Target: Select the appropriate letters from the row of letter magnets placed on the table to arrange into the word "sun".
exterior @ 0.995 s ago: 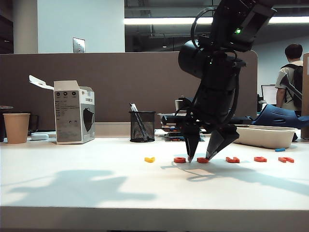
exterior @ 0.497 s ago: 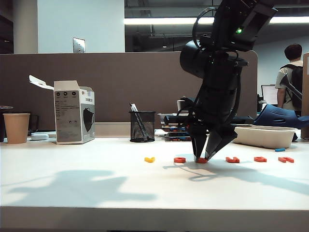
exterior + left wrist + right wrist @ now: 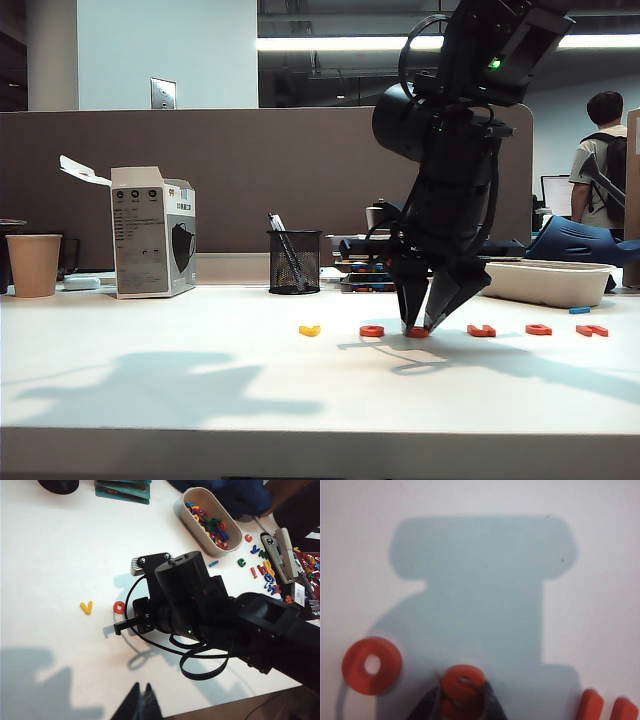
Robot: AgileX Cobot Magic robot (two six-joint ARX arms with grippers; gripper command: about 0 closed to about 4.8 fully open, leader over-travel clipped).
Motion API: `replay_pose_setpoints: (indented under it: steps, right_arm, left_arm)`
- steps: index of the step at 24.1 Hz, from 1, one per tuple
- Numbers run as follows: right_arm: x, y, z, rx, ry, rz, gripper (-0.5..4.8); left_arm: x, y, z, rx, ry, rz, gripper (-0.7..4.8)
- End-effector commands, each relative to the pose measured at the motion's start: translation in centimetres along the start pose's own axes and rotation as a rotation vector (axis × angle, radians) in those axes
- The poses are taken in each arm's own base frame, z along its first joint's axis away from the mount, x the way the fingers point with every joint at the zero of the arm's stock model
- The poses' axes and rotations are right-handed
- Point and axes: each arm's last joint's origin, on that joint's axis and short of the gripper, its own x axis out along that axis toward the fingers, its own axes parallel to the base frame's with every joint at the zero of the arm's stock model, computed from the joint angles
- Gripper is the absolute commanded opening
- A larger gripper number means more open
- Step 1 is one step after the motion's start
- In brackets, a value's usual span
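Exterior view, center-right: right claw clamps the orange-red plastic S magnet flat on the white bench; left claw clenched, far off.

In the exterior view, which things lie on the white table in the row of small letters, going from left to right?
yellow letter → round red letter → red letter S clamped in the right tool → three more red letters. The left tool shows only in its wrist view.
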Motion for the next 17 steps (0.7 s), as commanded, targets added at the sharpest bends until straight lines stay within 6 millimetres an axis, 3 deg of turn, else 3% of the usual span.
replay_pose_setpoints:
  steps: [1,17]
  right_arm:
    - [1.24,-0.38,-1.87,-0.014,0.147,-0.024,0.79]
    - [0.96,-0.28,-1.44,-0.01,0.11,-0.013,0.81]
  left_arm:
    - [-0.17,0.03,0.11,0.003,-0.009,0.0,-0.04]
    - [-0.17,0.16,-0.03,0.01,0.004,0.013,-0.04]
